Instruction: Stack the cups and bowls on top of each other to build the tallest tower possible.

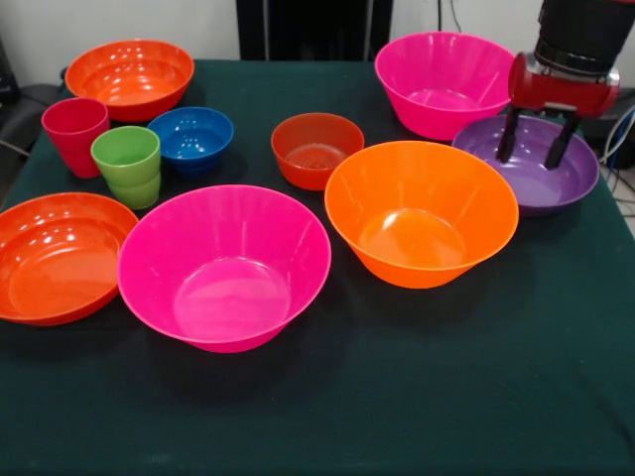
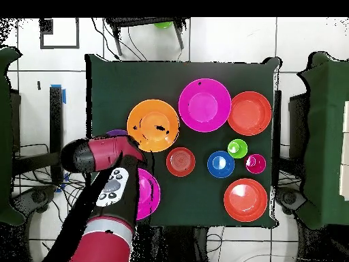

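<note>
Eight bowls and two cups spread singly across a dark green table (image 1: pixel 556 397), all upright and open side up, none stacked.

Front view: large hot pink bowl (image 1: pixel 224 266) nearest the front edge, just left of centre; large orange bowl (image 1: pixel 421 211) beside it to the right, rims close but apart. Shallow red-orange bowl (image 1: pixel 56 255) at the left edge, its rim just beside the pink bowl's. Lime green cup (image 1: pixel 128 165) and red cup (image 1: pixel 74 133) side by side behind it, near the left edge, with the small blue bowl (image 1: pixel 191 136) just right of the green cup. Second shallow red-orange bowl (image 1: pixel 130 77) at the far left corner. Small red-orange bowl (image 1: pixel 317 148) near the middle of the table. Second hot pink bowl (image 1: pixel 443 82) at the far edge, right of centre, with the purple bowl (image 1: pixel 541 169) just beside it toward the right edge.

Gripper (image 1: pixel 536 151) poised over the purple bowl, two black fingers (image 1: pixel 509 137) pointing down and spread moderately apart, gripping nothing; whether the tips touch the bowl cannot be told.

Overhead view: red arm (image 2: pixel 102 153) covering most of the purple bowl and part of the hot pink bowl next to it.
</note>
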Available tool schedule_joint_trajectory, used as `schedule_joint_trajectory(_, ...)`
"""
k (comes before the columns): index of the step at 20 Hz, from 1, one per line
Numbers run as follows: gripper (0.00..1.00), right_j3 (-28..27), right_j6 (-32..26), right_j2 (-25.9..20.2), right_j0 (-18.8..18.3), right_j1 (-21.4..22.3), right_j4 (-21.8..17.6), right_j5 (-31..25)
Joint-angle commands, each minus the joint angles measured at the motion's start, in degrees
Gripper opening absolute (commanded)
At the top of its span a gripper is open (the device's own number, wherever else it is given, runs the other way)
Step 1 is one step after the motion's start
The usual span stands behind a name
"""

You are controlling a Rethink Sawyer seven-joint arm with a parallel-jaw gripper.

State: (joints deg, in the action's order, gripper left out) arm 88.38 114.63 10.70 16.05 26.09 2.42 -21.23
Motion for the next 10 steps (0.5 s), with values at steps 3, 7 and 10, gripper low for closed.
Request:
schedule_joint_trajectory(3, 1.0, -6.5, 14.8, 2.2, 5.5, -5.5, 4.8, 0.0)
schedule_joint_trajectory(7, 1.0, -7.5, 16.4, 4.9, 7.6, -8.2, 6.6, 1.2)
schedule_joint_trajectory(10, 1.0, -7.8, 16.8, 6.0, 8.7, -9.1, 7.2, 1.4)
